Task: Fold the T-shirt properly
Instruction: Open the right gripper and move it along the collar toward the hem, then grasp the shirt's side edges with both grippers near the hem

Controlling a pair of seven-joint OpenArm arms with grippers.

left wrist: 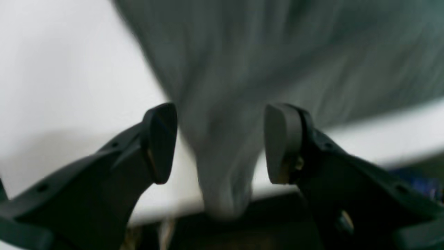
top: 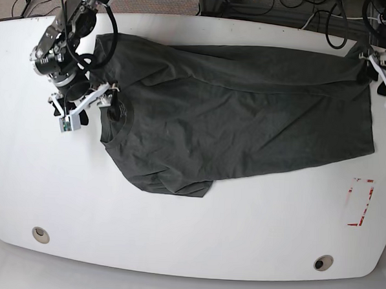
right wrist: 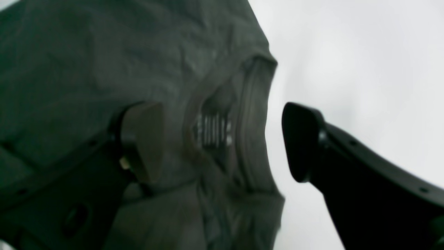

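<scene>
The dark grey T-shirt (top: pixel 246 115) lies spread and creased across the white table (top: pixel 175 234), with its collar (top: pixel 114 108) at the left. The far side is folded over along the back. My right gripper (top: pixel 88 106) stands open at the collar. In the right wrist view the ribbed collar (right wrist: pixel 249 121) and its label (right wrist: pixel 213 130) sit between the jaws of the right gripper (right wrist: pixel 222 142). My left gripper (top: pixel 384 77) is at the shirt's far right corner. It (left wrist: pixel 220 142) is open, with a blurred tip of cloth (left wrist: pixel 225 180) between its fingers, touching neither.
A red-marked rectangle (top: pixel 361 202) is on the table at the right. Two round holes (top: pixel 40 234) (top: pixel 323 262) sit near the front edge. Cables (top: pixel 303 14) lie beyond the back edge.
</scene>
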